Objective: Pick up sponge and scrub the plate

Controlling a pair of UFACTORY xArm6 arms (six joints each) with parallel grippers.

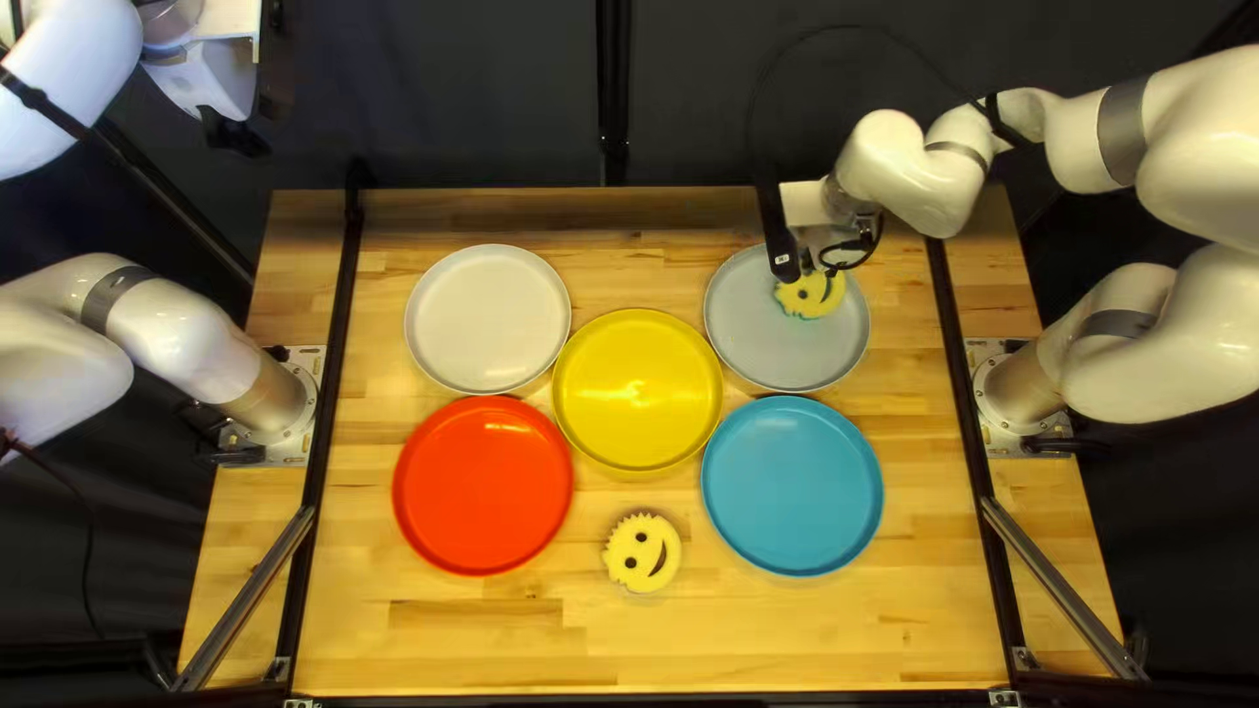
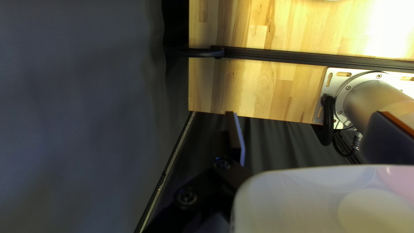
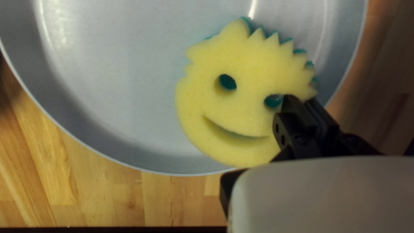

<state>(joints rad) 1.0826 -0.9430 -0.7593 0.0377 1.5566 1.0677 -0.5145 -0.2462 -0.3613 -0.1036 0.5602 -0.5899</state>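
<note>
A yellow smiley sponge [image 1: 811, 294] with a teal underside rests on the grey plate [image 1: 748, 328] at the upper right of the top left view. Over its edge is my right gripper [image 1: 829, 266]. In the right wrist view the right gripper [image 3: 302, 100] pinches the sponge [image 3: 228, 116] beside one eye hole, its fingers close together; where they meet the sponge is partly hidden. The grey plate [image 3: 116, 86] lies beneath it. My left gripper [image 1: 236, 129] is held beyond the table's far left corner. In the left wrist view the left gripper [image 2: 307, 114] stands open and empty.
A second smiley sponge [image 1: 643, 552] lies near the table's near edge. White [image 1: 488, 319], yellow [image 1: 638, 391], red [image 1: 483, 485] and blue [image 1: 792, 485] plates surround the middle. Black rails [image 1: 336, 380] run along both sides.
</note>
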